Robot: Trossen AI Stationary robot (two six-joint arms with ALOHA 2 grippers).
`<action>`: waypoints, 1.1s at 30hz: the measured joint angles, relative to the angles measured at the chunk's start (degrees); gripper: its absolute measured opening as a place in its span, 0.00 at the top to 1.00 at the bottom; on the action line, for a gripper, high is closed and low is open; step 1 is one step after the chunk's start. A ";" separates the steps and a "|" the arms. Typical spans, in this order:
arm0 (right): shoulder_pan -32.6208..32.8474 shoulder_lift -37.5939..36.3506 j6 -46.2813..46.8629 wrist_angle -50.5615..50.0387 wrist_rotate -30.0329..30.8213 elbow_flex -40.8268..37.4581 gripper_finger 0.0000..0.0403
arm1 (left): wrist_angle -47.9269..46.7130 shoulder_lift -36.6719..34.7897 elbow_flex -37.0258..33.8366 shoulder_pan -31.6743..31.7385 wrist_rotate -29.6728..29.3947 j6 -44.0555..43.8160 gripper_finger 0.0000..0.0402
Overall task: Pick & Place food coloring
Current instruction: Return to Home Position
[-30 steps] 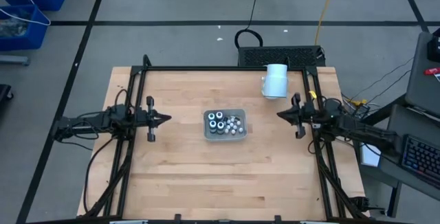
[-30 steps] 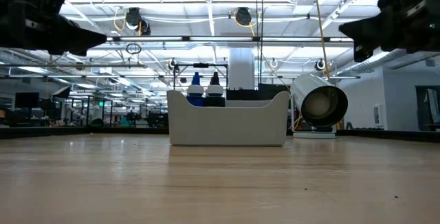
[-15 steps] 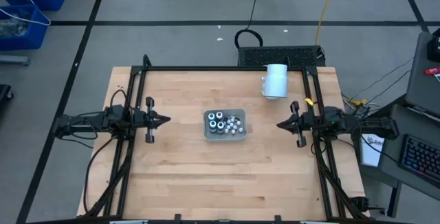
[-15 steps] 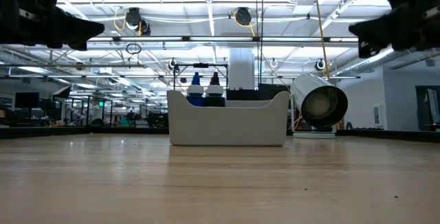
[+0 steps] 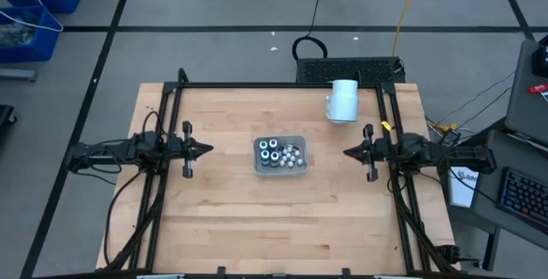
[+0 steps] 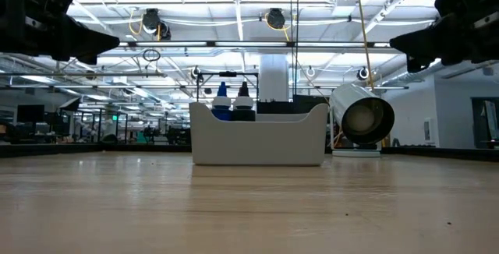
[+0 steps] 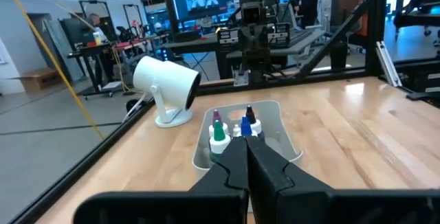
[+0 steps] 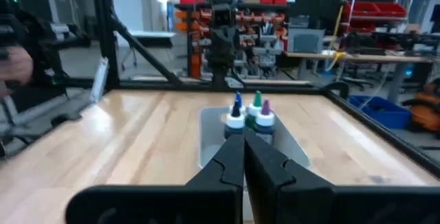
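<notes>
Right arm has shifted over the last second: its tip slid a little away from the white cylinder [image 5: 343, 101] and now sits about level with the left one. Left arm: no visible change.

Progress: food coloring bottles [image 5: 274, 152] stand upright inside the tray [image 6: 257, 141] at the middle of the surface [image 5: 257, 219]. Small whitish pieces lie beside them in the same tray. No loose bottle shows on the bare wood in any view, so the placing looks done. Judged remainder: parking the arms only.

Pose: left tool [image 5: 208, 149] hangs over the left side of the surface, well apart from the tray and pointing at it. Right tool [image 5: 347, 152] mirrors it on the right side, also well apart. Both arms lie stretched out and level; the low view shows them raised clear of the wood. Wrist views show each tool pinched closed, fingertips meeting, nothing between them. White cylinder sits at the far right corner, apart from tray and tools.
</notes>
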 joint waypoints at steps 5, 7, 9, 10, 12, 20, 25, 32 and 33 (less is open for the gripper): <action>0.00 0.19 1.80 2.67 -0.06 -3.37 1.00 | -0.21 0.00 0.02 0.00 -0.02 -0.03 1.00; 0.00 0.63 2.45 2.89 -0.13 -3.31 1.00 | -0.29 0.02 0.02 0.00 -0.02 -0.23 1.00; 0.00 0.61 2.45 3.06 -0.08 -3.33 1.00 | -0.37 0.04 0.02 0.00 -0.02 -0.58 1.00; 0.00 0.60 2.07 3.14 -0.07 -3.35 1.00 | -0.39 0.04 0.02 0.00 -0.03 -0.77 0.99; 0.00 0.63 1.85 3.49 -0.06 -3.37 1.00 | -0.51 0.06 0.02 0.00 -0.07 -1.23 0.99; 0.00 0.63 2.04 3.67 -0.02 -3.42 1.00 | -0.03 0.11 0.02 0.00 -0.46 -1.27 0.97; 0.00 0.63 2.13 3.67 -0.02 -3.46 1.00 | 1.52 0.10 -0.13 0.00 -0.52 -1.42 0.99; 0.00 0.66 2.16 3.67 -0.02 -3.48 1.00 | 1.77 0.09 -0.13 0.00 -0.52 -1.35 0.95; 0.00 0.66 2.16 3.67 -0.02 -3.48 1.00 | 1.79 0.09 -0.13 0.00 -0.52 -1.35 0.94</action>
